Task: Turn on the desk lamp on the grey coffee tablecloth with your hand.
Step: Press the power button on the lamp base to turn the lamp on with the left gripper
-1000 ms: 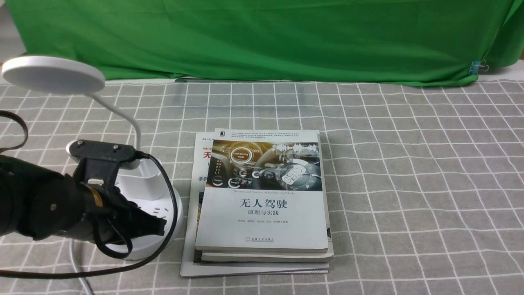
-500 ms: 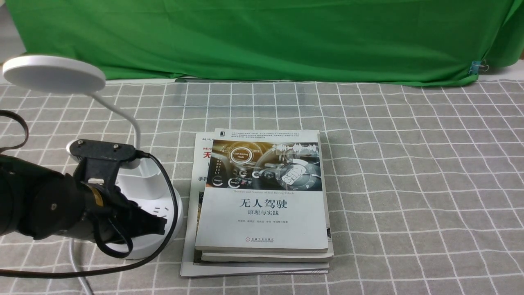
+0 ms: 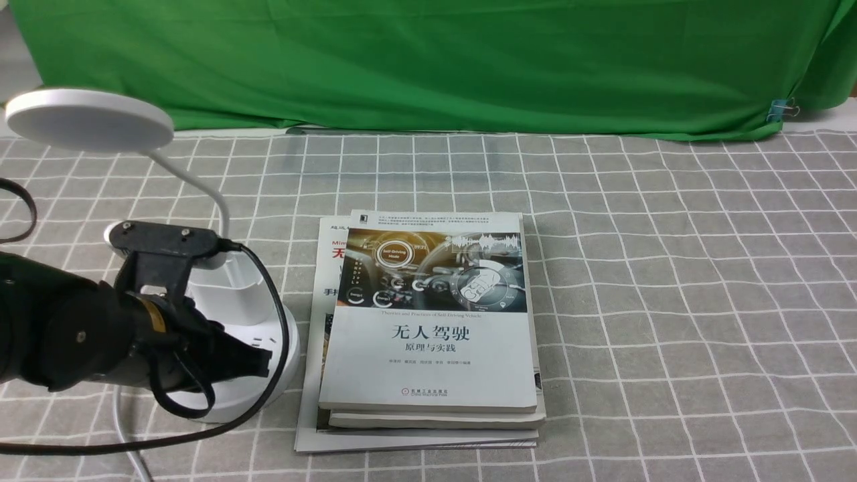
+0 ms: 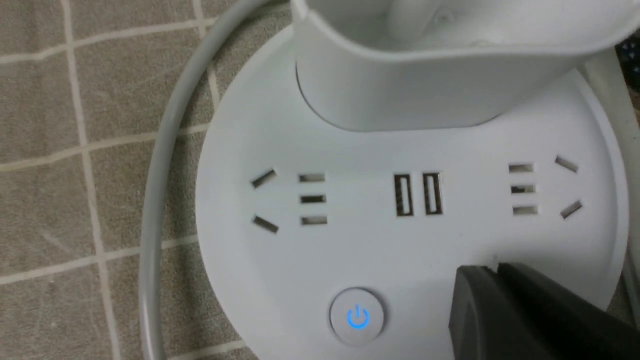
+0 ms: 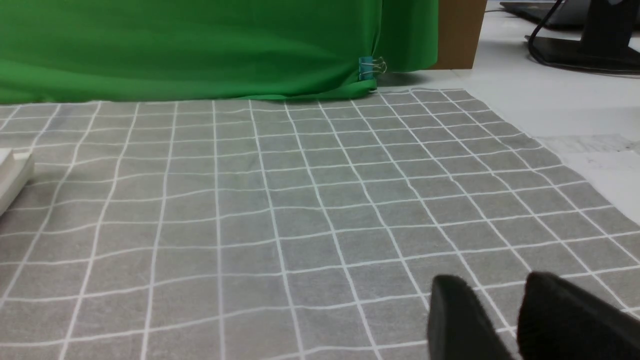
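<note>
- Your left gripper [image 3: 265, 359], clenched and empty, is lifting off the desk lamp [image 3: 231, 298], 9 o'clock of the books [image 3: 428, 321].
- Its head isn't visibly glowing; you're likely needing another press.

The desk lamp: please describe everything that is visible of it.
White plastic desk lamp: flat disc head, thin bent neck, cup, round base with sockets, two USB ports and a blue-lit power button. It stands on the grey tablecloth left of the books; the shut left gripper is over its base.
</note>
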{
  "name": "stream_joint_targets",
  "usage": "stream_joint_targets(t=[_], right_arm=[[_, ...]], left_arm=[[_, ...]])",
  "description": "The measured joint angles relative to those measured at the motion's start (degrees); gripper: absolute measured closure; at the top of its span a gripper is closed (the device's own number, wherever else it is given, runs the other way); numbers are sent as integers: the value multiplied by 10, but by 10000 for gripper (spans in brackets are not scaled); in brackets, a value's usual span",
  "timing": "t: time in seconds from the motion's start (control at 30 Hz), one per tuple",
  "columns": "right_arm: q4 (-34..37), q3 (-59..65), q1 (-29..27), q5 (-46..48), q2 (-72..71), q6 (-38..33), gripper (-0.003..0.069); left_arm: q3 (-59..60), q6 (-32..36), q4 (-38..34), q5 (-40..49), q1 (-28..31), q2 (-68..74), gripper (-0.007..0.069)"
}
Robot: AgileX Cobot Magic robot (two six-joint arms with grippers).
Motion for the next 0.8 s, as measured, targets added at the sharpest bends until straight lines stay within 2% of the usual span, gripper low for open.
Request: stream_joint_targets(t=[0.8], right_arm=[[0,0,0,0,0,0,414]], left_arm=[[-3,6,-7,-17,0,23,613]])
